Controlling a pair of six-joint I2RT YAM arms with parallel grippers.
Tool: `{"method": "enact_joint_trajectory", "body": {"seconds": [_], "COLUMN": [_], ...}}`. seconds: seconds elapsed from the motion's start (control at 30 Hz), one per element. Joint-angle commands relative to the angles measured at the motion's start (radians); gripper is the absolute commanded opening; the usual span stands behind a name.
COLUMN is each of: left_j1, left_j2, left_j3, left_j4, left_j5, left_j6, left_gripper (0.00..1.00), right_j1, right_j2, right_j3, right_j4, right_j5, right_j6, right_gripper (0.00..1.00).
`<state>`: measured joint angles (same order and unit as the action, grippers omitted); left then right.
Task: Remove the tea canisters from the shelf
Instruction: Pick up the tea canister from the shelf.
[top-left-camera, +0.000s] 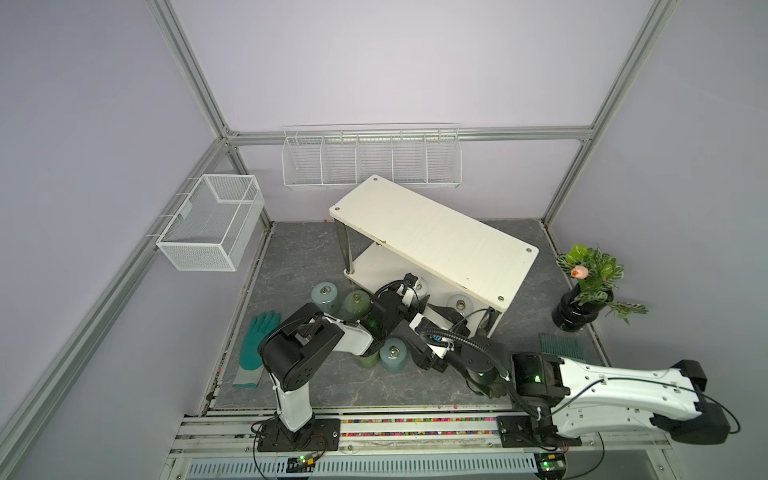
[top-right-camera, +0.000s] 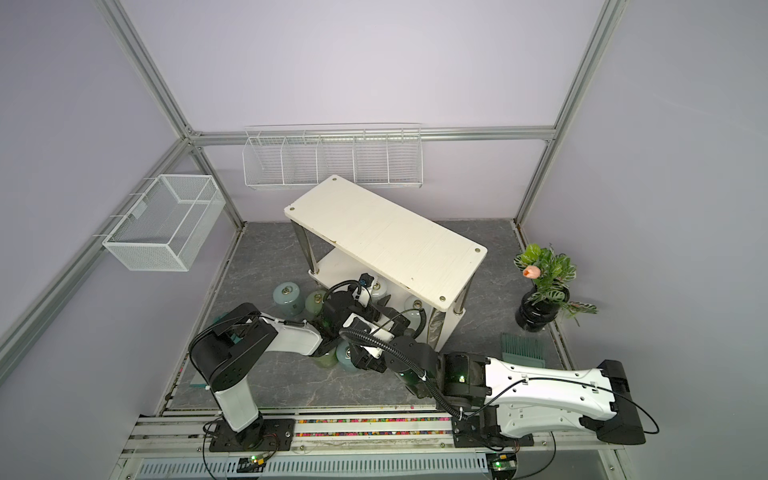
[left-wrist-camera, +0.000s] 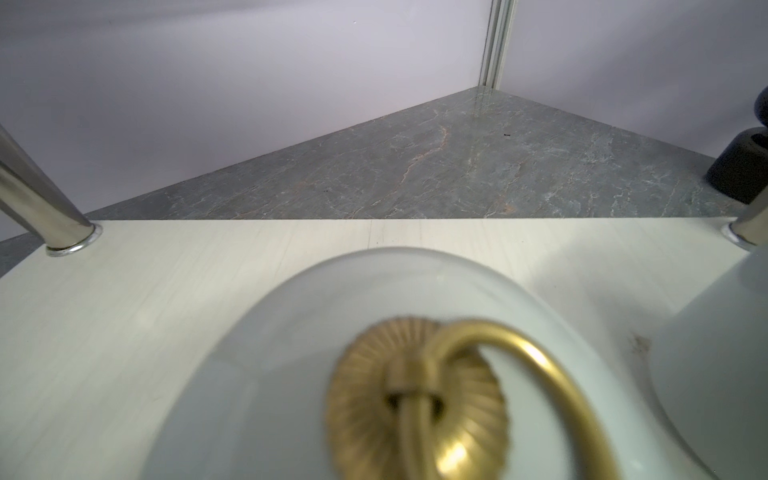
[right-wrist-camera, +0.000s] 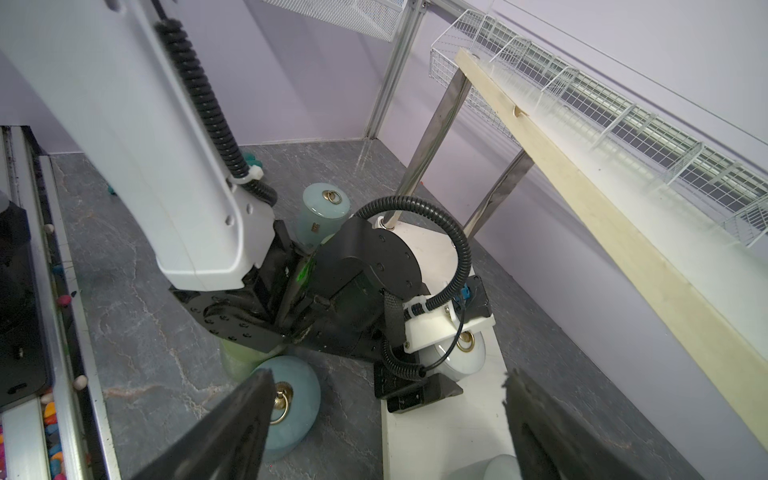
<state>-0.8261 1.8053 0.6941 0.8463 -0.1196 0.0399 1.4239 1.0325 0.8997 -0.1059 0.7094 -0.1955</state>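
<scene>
On the shelf's (top-left-camera: 436, 232) lower tier, the left arm (top-left-camera: 357, 336) has its jaws closed on a glossy pale canister (left-wrist-camera: 374, 311) with a brass lid ring (left-wrist-camera: 519, 353). The likely next move is drawing it out low, clear of its pale neighbour (top-left-camera: 459, 303). The right arm's (top-left-camera: 582, 382) jaws gape empty. Four canisters (top-left-camera: 326, 295) stand on the bench (top-left-camera: 291, 266).
</scene>
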Motion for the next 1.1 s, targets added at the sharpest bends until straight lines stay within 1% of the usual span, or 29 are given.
{"method": "enact_joint_trajectory", "body": {"seconds": [0.0,0.1,0.23,0.4,0.5,0.57,0.63,0.8,1.07], "left_j1": [-0.005,-0.005,-0.005,-0.005,-0.005,-0.007,-0.007,-0.007,-0.007], "left_j2": [-0.068,-0.099,-0.154,-0.265,-0.348,-0.421,-0.483,-0.674,-0.927], "left_j3": [0.001,-0.002,-0.014,-0.077,-0.119,-0.14,-0.171,-0.233,-0.342], "left_j4": [0.06,0.051,0.032,0.012,-0.04,-0.117,-0.143,-0.253,-0.44], "left_j5": [-0.03,-0.035,-0.046,-0.085,-0.112,-0.137,-0.161,-0.227,-0.336], "left_j6": [0.037,0.041,0.046,0.031,0.019,0.003,0.003,-0.01,-0.119], "left_gripper": [0.7,0.7,0.7,0.7,0.7,0.7,0.7,0.7,0.7], "right_j1": [0.006,0.005,0.005,0.005,0.004,0.004,0.004,0.003,0.003], "right_j2": [-0.018,-0.026,-0.028,-0.034,-0.039,-0.042,-0.045,-0.042,-0.035], "right_j3": [-0.008,-0.013,-0.01,-0.013,-0.015,-0.015,-0.015,-0.029,-0.053], "right_j4": [0.044,0.049,0.051,0.062,0.077,0.081,0.085,0.099,0.112], "right_j5": [0.001,0.004,0.044,0.061,0.058,0.053,0.049,0.039,0.021], "right_j6": [-0.014,-0.018,-0.018,-0.027,-0.039,-0.045,-0.046,-0.047,-0.035], "right_gripper": [0.89,0.89,0.89,0.89,0.89,0.89,0.89,0.89,0.89]}}
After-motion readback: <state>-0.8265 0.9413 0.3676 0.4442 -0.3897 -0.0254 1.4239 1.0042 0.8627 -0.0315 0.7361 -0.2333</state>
